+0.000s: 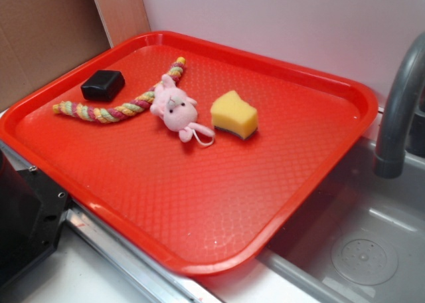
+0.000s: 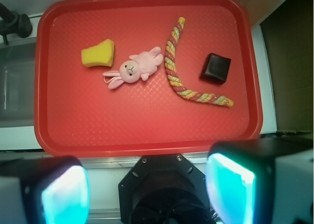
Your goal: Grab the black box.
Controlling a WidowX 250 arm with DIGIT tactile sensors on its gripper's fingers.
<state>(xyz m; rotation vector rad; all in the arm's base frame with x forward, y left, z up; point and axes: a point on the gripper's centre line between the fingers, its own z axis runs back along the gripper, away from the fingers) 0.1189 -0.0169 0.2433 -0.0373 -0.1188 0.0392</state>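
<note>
Here's the wide red plastic tray (image 2: 54,130) with its raised rim and pebbled floor, and four things lie on it. The small glossy black block with rounded edges (image 2: 215,68) sits flat on the tray floor near one short edge, toward the corner beside the brown cardboard panel (image 1: 40,37); nothing touches it. Just beside it runs the curved multicoloured braided rope (image 2: 177,71), bending around the block's inner side with a gap between them. The pink plush bunny (image 2: 135,70) lies on its back in the middle of the tray, its body against the rope. On the bunny's other side, close but apart, is the yellow sponge wedge with a dark base (image 2: 98,53).

In the wrist view the gripper (image 2: 147,189) hangs high over the tray's long near edge, well away from the black block. Its two fingers (image 2: 230,184), glowing teal on their inner faces, are spread wide apart with nothing between them, and the black mount shows in the gap.

Past the tray's far short edge, a grey curved tap (image 1: 398,110) stands over a steel sink basin (image 1: 362,250).
</note>
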